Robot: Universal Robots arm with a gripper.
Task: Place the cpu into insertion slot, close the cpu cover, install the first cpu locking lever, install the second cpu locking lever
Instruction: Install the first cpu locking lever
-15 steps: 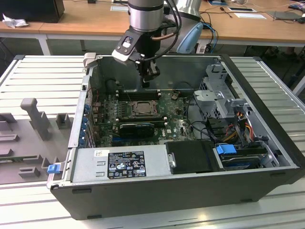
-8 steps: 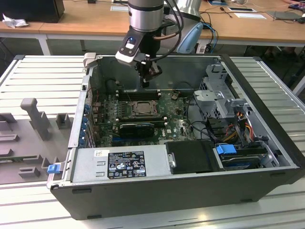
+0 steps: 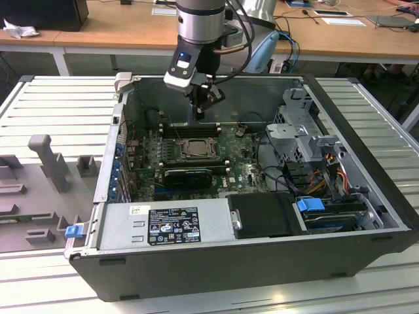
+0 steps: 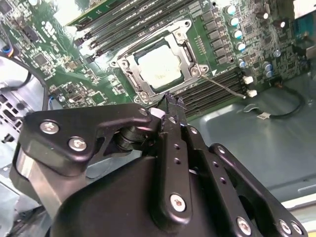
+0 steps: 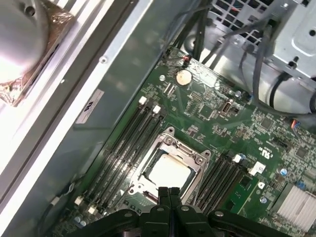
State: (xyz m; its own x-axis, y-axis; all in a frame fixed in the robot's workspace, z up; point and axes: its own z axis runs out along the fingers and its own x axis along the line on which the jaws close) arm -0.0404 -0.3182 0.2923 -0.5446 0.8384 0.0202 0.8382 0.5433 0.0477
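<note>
I am looking at a wide grey desk (image 3: 52,98) made of metal slats. A big open computer case (image 3: 196,268) lies on its side on it. Some grey blocks (image 3: 49,157) sit on the desk past the case's edge, on the exterior view's left.

The robot arm (image 3: 200,26) comes down over the far wall of the case. A green board (image 3: 245,171) covers the floor of the case. A silver power box (image 3: 124,226) fills the near corner on the exterior view's left, and a metal drive cage (image 3: 294,124) stands at the far corner on the exterior view's right.

Long black memory slots (image 5: 128,143) run along two sides of the insertion slot (image 3: 175,152), which sits near the middle of the board.

The cpu cover (image 4: 129,65) lies flat on the slot. The cpu (image 4: 160,64) is inside the slot, and its pale face shows through the cover's window. I see it in the first wrist view too (image 5: 168,173).

The gripper (image 3: 200,112) hangs in the air above the board, between the case's far wall and the slot. In both wrist views the fingers (image 5: 165,193) are pressed together with nothing between them, and their tips sit close to the slot's edge (image 4: 172,101).

A small round battery (image 5: 183,76) sits near the board's edge.
</note>
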